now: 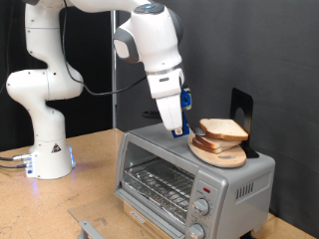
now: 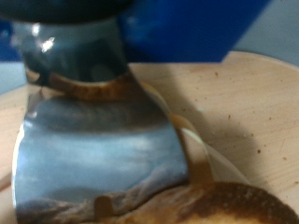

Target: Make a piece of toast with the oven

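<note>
Pincer [image 1: 177, 127] beside tan-crusted squarish toast [image 1: 225, 128] atop boxy silver oven [image 1: 189, 174]

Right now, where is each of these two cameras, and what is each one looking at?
Exterior view: off the arm, facing the white arm, the gripper, and the oven with bread on a wooden board on top.
Wrist view: on the hand, close up on a shiny spatula blade above the board.
Shared: gripper, board, bread crust.
</note>
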`<state>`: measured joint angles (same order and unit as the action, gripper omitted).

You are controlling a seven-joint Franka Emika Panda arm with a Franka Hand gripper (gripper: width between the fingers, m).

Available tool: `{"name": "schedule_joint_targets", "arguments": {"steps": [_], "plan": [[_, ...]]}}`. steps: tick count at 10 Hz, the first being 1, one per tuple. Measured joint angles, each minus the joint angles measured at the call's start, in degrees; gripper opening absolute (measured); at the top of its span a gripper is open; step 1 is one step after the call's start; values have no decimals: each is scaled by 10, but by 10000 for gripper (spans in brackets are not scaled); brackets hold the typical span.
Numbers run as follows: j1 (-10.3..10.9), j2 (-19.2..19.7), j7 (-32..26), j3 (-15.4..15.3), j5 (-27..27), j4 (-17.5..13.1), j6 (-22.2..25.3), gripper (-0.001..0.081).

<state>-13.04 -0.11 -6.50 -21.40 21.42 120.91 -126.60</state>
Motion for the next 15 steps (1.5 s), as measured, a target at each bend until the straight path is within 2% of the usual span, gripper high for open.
{"name": "schedule_joint_targets", "arguments": {"steps": [2, 4, 6, 8, 12, 15], "plan": [[-3, -8, -31, 9, 33, 5, 1, 393], [-7, -24, -58, 21, 48, 8, 26, 393], [-11, -36, -65, 29, 1, -4, 110, 393], [-11, -36, -86, 30, 32, 5, 89, 393], [-21, -92, -251, 77, 85, 66, 94, 393], [-39, -123, -300, 120, 87, 96, 121, 393]]}}
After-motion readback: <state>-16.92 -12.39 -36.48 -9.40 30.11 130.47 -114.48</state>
